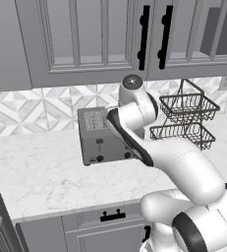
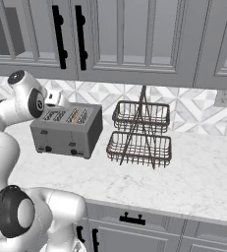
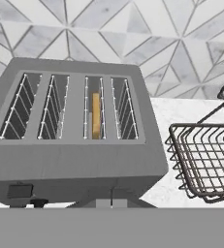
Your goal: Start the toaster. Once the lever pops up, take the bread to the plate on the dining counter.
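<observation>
Grey boxy metal toaster (image 3: 70, 131) holds thin golden bread (image 3: 96, 115) in its third slot; claw state unclear.

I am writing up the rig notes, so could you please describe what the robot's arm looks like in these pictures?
The arm is built of glossy white, rounded, tube-like segments. Dark grey to black bands mark the joints, and a round dark grey cap closes its topmost joint. In the right base view the same white shells and a black ring joint appear. No cables or lettering are visible. The gripper's look cannot be judged from these frames.
</observation>
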Available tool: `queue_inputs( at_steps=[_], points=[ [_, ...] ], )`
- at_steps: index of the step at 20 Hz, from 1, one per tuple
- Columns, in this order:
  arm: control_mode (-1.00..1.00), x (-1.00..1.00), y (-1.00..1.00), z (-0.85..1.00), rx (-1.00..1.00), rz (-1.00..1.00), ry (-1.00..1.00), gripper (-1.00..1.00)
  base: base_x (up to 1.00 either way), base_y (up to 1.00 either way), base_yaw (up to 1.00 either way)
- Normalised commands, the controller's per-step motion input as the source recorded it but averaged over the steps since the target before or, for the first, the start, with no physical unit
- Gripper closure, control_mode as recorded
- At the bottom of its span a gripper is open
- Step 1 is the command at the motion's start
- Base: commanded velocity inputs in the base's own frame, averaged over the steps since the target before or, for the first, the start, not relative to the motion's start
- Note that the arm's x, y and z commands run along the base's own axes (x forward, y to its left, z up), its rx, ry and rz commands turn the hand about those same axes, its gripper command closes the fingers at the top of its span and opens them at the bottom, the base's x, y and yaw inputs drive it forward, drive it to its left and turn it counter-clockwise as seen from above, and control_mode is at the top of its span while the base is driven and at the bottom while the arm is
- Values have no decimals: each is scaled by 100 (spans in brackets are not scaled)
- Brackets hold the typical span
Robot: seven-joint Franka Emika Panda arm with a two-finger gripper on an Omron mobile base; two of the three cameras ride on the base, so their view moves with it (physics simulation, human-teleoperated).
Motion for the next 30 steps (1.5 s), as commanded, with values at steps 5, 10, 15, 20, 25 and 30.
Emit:
queue_inputs(
  at_steps=[5, 10, 15, 20, 25, 30],
  points=[
    [-100, 50, 0, -30, 0, 2, 0, 100, 0, 0, 0],
    [-100, 29, 0, -30, 0, 0, 0, 100, 0, 0, 0],
    [-100, 23, 0, -31, 0, 0, -1, 100, 0, 0, 0],
    [-100, 13, 0, -6, 0, 0, -11, 100, 0, 0, 0],
    [-100, 11, 0, 0, 0, 0, -7, 100, 0, 0, 0],
    [-100, 0, 0, 0, 0, 0, 0, -100, 0, 0, 0]
  ],
)
